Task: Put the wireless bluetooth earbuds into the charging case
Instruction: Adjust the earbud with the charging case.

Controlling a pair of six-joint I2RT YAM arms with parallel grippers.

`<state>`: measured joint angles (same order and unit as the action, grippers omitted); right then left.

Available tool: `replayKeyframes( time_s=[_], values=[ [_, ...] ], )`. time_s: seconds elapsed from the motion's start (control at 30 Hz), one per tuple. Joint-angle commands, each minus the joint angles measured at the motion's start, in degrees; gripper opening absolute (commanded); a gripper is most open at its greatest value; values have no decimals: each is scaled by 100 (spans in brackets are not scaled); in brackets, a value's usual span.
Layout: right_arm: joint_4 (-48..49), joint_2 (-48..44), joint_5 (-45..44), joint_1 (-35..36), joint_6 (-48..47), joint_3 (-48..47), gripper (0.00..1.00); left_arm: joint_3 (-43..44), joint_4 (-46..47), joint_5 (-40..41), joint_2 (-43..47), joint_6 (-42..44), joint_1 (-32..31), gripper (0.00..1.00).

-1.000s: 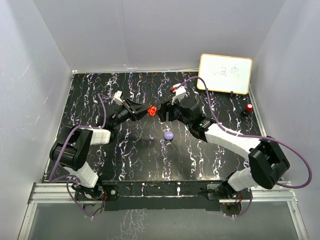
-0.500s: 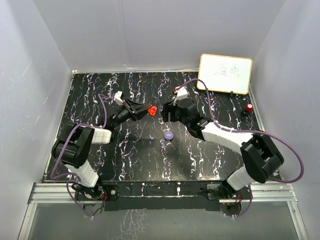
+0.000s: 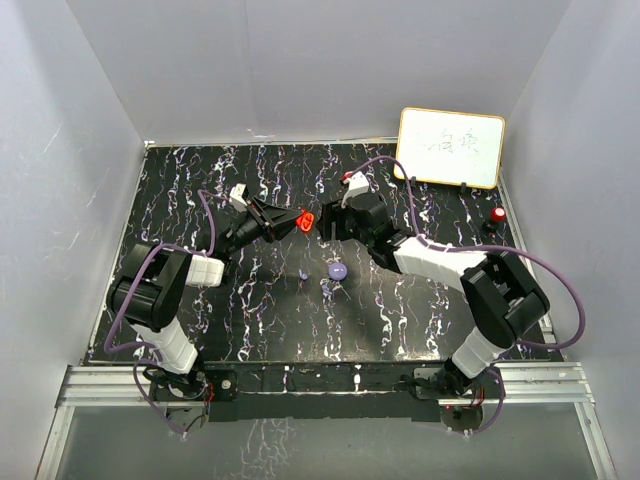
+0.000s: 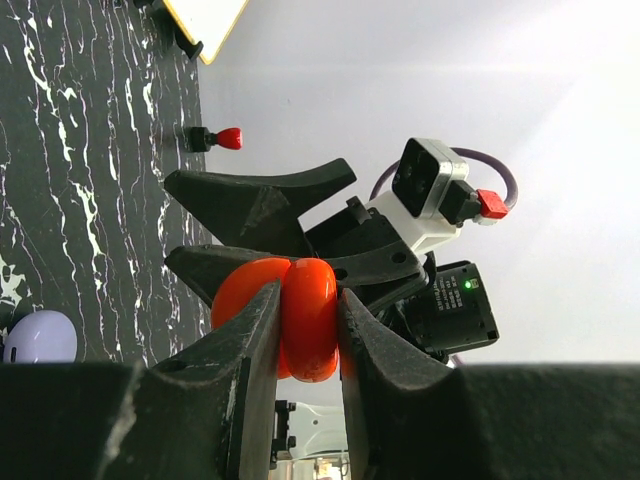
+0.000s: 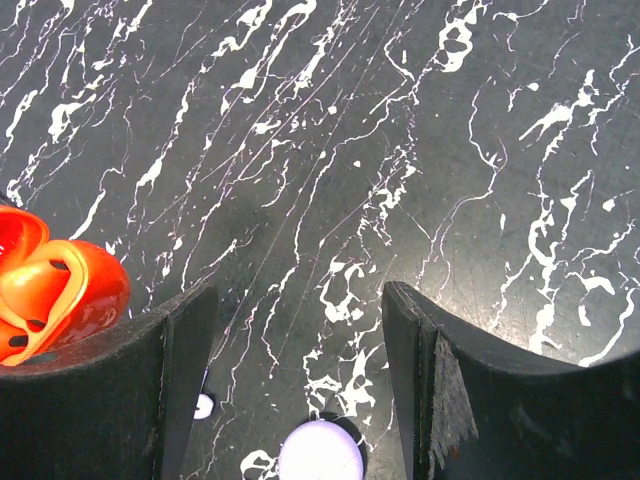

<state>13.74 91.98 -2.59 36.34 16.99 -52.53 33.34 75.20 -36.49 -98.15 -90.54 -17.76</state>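
Tabletop [image 3: 260,320] black-marbled between white walls [image 3: 300,70]

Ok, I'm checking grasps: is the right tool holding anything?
No, the right tool stands open with nothing gripped in it.

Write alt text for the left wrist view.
The left hand clamps a red case between its black fingers. The right hand sits just beyond it, open. A purple case lies on the black marbled table at lower left.
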Motion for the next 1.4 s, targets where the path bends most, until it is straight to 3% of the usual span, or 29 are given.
replayKeyframes(
  time_s=[0.0,1.07,1.37],
  values=[
    [454,89,69,-14,13,-396,65,177,586,-96,42,-82,-18,0],
    [138,-33,-31,14,-223,-658,64,286,-269,-43,-109,586,-48,0],
    [-171,33,-570,9,-260,-660,64,257,-178,-78,-312,609,-43,0]
  ],
)
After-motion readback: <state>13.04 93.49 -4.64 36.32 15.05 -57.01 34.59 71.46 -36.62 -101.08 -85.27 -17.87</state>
